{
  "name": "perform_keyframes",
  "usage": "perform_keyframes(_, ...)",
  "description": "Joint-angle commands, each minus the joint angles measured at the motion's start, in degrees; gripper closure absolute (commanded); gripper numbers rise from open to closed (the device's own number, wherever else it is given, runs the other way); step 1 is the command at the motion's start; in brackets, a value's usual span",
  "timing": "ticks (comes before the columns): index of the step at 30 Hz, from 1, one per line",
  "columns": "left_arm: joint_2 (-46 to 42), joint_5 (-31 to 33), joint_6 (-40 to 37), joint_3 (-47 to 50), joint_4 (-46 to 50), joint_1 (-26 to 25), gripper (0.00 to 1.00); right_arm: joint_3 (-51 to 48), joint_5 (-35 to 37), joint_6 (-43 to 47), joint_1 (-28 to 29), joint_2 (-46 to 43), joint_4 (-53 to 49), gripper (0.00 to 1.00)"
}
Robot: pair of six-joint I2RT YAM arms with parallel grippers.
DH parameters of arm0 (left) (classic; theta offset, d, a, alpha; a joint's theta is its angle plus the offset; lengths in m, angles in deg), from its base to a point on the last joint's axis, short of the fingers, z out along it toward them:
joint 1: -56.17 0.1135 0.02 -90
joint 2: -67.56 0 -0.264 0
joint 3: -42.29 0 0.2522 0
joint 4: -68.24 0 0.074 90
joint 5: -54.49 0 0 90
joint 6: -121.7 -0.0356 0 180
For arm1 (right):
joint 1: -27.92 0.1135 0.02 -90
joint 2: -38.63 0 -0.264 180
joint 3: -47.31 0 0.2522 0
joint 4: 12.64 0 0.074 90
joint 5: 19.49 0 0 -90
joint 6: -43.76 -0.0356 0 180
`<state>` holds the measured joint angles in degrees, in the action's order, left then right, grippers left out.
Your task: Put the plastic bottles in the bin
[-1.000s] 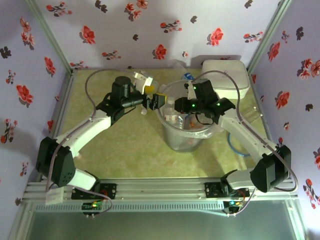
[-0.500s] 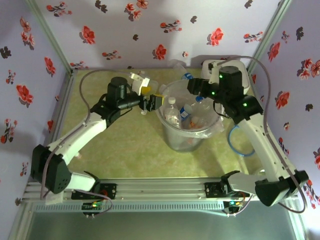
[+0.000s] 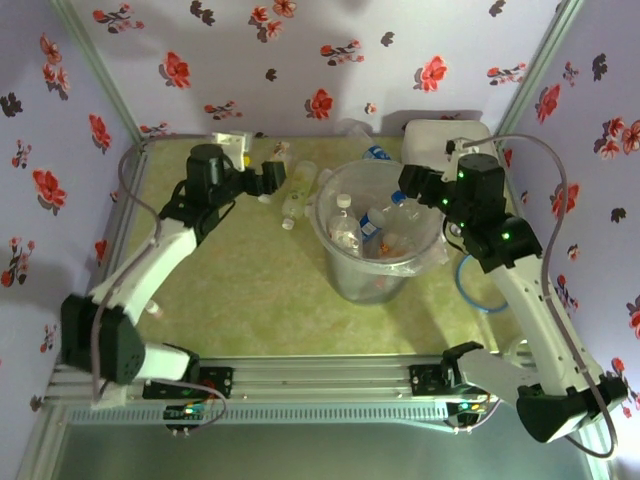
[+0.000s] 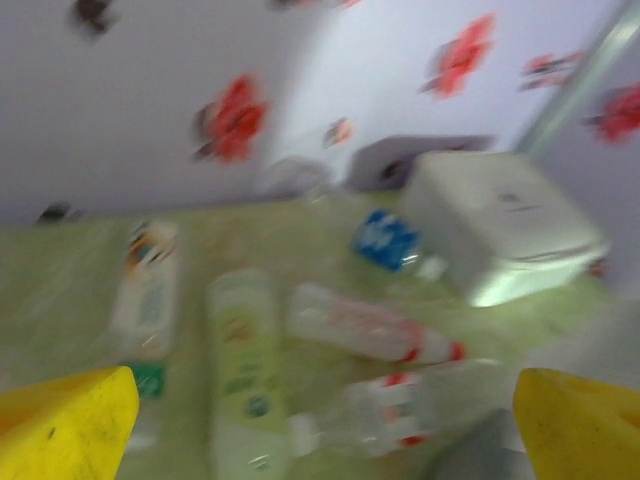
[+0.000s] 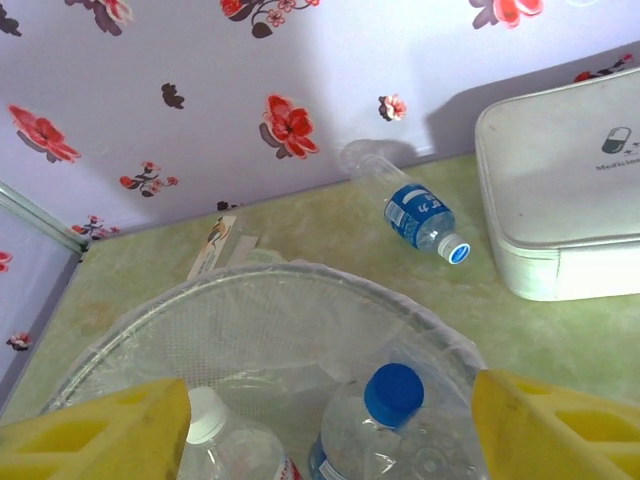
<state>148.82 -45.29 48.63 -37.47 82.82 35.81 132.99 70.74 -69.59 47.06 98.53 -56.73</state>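
Note:
The bin point(image 3: 322, 238) stands mid-table, a round translucent bucket with a clear liner, and holds several plastic bottles, one white-capped point(image 3: 343, 204) and one blue-capped point(image 3: 399, 198). My right gripper point(image 3: 412, 183) hovers open over its far right rim. In the right wrist view, open and empty, the right gripper point(image 5: 330, 440) hangs above the blue-capped bottle point(image 5: 393, 392) and the bin rim point(image 5: 300, 275). A blue-labelled bottle point(image 5: 420, 215) lies behind the bin. My left gripper point(image 3: 268, 180) is open left of the bin. Below the left gripper point(image 4: 325, 440) lie red-labelled bottles point(image 4: 365, 328) and a yellowish one point(image 4: 240, 370), blurred.
A white lidded box point(image 3: 450, 140) sits at the back right, close behind the bin. A plastic bottle with a printed label lies by the back wall. A blue cable loop point(image 3: 470, 290) rests right of the bin. Flowered walls close in the back and both sides.
My right gripper has opened, risen out of the bin and drawn back to its far right rim. My left gripper has swung left, away from the bin's rim.

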Motion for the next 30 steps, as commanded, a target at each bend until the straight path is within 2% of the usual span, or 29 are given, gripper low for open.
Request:
perform_keyframes(1, 9.53, 1.02, 3.79, -4.41, 4.24, 4.35, 0.05, -1.13, 1.97, -1.80, -0.33, -1.66, -1.03, 0.24)
perform_keyframes(8, 28.53, 2.35, -0.05, -16.91, 8.09, 5.06, 0.02, -3.68, 3.70, -4.12, -0.42, -5.34, -3.09, 0.24)
perform_keyframes(14, 39.36, 2.24, -2.10, -27.81, 14.75, 4.91, 0.00, -3.80, 4.43, -4.03, -0.46, -5.39, -4.59, 0.22)
perform_keyframes(20, 45.03, 3.48, -3.01, -32.54, 17.87, 4.90, 0.01, -4.36, 3.55, -4.45, -0.46, -3.90, -3.84, 0.21)
perform_keyframes(24, 48.12, 3.99, -3.61, -35.26, 20.44, 4.89, 0.06, -4.95, 3.64, -4.58, -0.50, -3.91, -3.47, 0.20)
perform_keyframes(30, 47.77, 4.30, -3.47, -34.53, 20.04, 4.97, 0.24, -5.46, 4.36, -4.10, -0.54, -4.57, -3.73, 0.21)
